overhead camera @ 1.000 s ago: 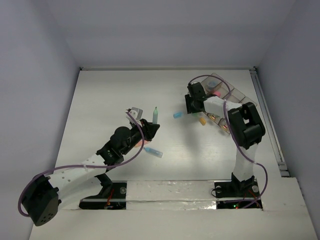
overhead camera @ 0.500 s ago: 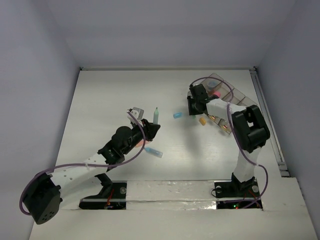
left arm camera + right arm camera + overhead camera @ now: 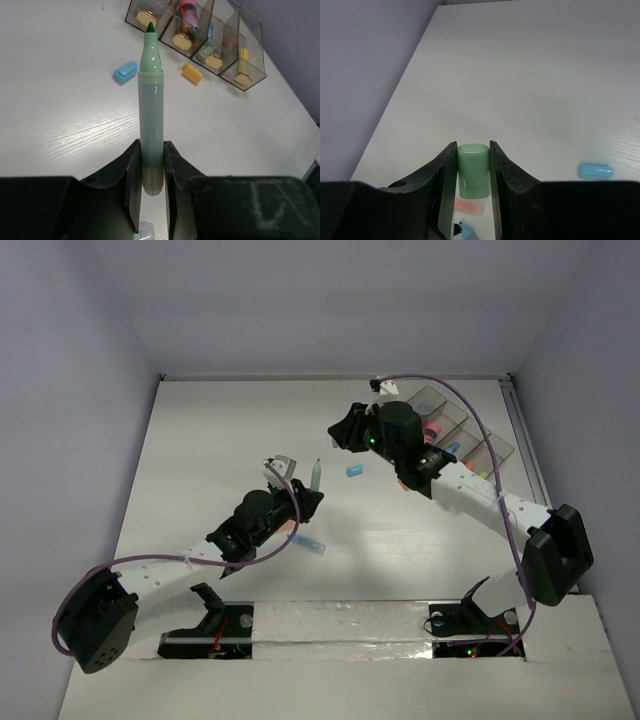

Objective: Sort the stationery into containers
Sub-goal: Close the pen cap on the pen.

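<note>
1. My left gripper point(image 3: 151, 165) is closed narrow on the lower barrel of an uncapped pale green marker point(image 3: 151, 107). It holds the marker off the table point(image 3: 220, 440), well to the left of the tray point(image 3: 430, 398) and nearer the arm bases than the tray is. In the left wrist view the marker's dark tip points towards the tray.
2. My right gripper point(image 3: 472, 147) pinches a pale green cap point(image 3: 473, 172) between its fingers. It is raised above the table, left of the tray and closer to it than the left gripper is.
3. A blue cap point(image 3: 354, 471) lies flat on the table to the left of the tray, clear of both grippers.
4. An orange cap point(image 3: 192, 73) lies just in front of the tray's near end, closer to the tray than the blue cap.
5. The tray's four narrow compartments sit side by side. Counting from the left in the left wrist view, a pink marker point(image 3: 187, 10) lies in the second and a yellow marker point(image 3: 243, 55) in the fourth.
6. The third compartment holds pale green and blue pieces that I can't name. Each compartment shows a round gold end at its near side, possibly marker butts.
7. A blue marker point(image 3: 308, 544) lies on the table beside the left arm, far from the tray.
8. A pinkish item point(image 3: 469, 206) lies near the blue marker, too blurred for me to identify.
</note>
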You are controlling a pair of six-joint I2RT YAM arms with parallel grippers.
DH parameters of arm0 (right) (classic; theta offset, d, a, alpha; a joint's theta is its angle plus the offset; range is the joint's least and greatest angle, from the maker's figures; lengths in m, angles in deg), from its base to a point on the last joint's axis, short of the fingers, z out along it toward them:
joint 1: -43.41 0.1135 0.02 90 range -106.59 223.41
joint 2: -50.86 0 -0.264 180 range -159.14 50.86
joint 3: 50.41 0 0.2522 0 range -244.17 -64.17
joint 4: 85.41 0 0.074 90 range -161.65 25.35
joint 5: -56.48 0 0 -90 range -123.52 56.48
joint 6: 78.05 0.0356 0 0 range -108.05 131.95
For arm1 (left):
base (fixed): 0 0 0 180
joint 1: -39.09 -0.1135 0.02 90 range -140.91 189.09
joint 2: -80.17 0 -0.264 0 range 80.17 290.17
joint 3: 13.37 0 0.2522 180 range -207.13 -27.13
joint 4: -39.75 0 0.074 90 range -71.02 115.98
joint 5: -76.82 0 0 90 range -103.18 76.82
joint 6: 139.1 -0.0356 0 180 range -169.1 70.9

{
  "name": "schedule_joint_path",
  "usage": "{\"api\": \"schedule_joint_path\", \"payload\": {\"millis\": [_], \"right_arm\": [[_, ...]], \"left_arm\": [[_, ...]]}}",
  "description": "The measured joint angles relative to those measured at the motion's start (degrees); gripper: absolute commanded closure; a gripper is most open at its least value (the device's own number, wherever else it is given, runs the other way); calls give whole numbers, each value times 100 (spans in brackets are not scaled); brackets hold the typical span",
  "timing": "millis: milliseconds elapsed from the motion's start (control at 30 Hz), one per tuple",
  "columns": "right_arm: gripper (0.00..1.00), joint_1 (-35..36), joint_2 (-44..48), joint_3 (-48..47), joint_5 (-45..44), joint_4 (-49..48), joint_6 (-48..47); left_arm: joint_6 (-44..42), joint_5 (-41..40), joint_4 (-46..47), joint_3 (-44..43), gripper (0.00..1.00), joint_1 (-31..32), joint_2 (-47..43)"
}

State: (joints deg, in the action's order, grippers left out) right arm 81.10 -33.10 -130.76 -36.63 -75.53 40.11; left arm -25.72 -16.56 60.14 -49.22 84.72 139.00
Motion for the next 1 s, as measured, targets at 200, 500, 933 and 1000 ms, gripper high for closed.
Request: {"api": "schedule_joint_path", "payload": {"millis": [200, 500, 933, 1000], "right_arm": [[94, 446, -369, 0, 33, -234, 275], [94, 562, -476, 0, -11, -354, 319], [93, 680, -479, 94, -96, -437, 385], [93, 713, -481, 122, -98, -442, 407]], "left_arm": [[-35, -42, 31, 0, 100, 0, 192], [-42, -74, 72, 0, 100, 0, 219], [-39, -118, 74, 0, 100, 0, 192], [-39, -138, 74, 0, 100, 0, 142]]}}
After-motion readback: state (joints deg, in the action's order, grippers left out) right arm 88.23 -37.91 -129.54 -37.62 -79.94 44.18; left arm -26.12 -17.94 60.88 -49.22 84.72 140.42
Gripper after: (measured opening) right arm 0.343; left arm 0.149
